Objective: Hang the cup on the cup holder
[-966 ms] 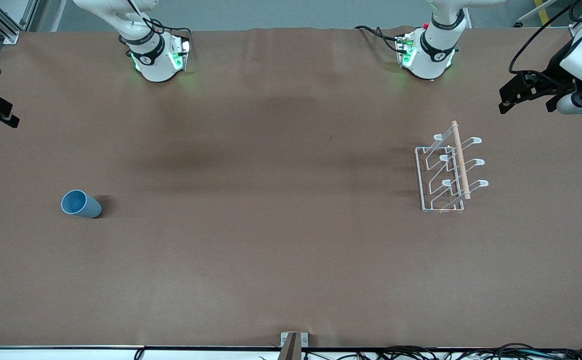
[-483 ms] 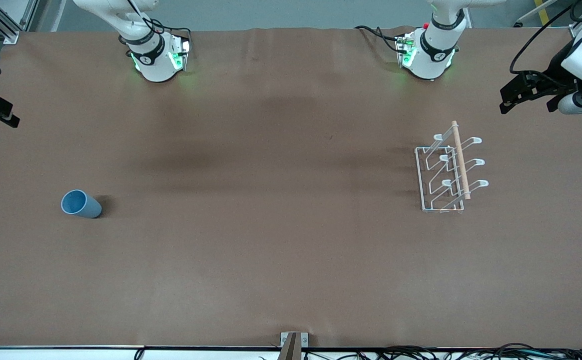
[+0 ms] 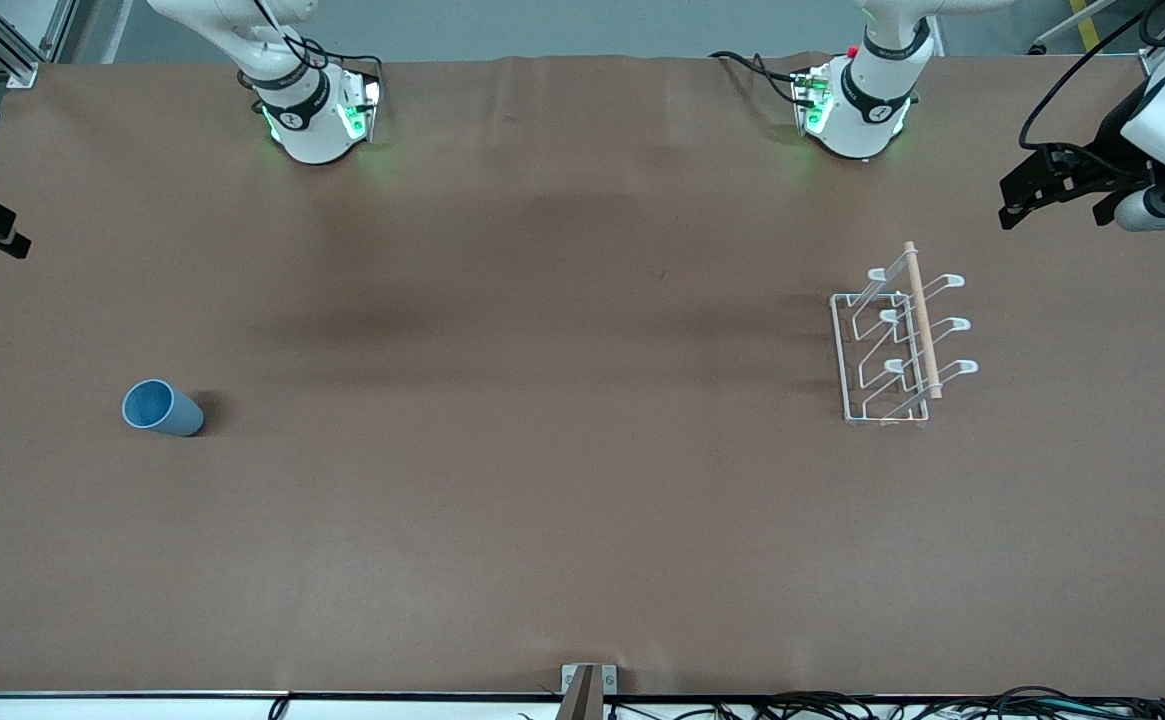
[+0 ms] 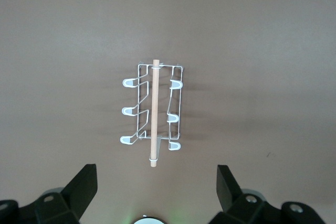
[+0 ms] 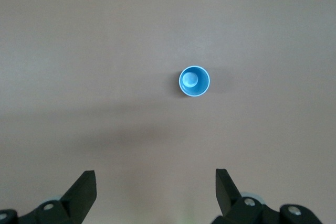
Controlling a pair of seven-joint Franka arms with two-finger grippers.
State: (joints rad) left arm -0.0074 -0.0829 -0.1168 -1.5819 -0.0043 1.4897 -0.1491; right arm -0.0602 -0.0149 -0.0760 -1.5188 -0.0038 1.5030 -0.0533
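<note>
little changed over the last second: only a slight drift of the right gripper, at 9 o'clock on the front view's edge, a touch outward and lower. no contact yet, so task judged barely begun. spread wide and empty, up over the right arm's end of the table, looking down on the cup, upright, mouth up, at 8 o'clock. left gripper likewise wide open, holding nothing, waiting near the cup holder at 3 o'clock. cup and holder unmoved, well apart.
</note>
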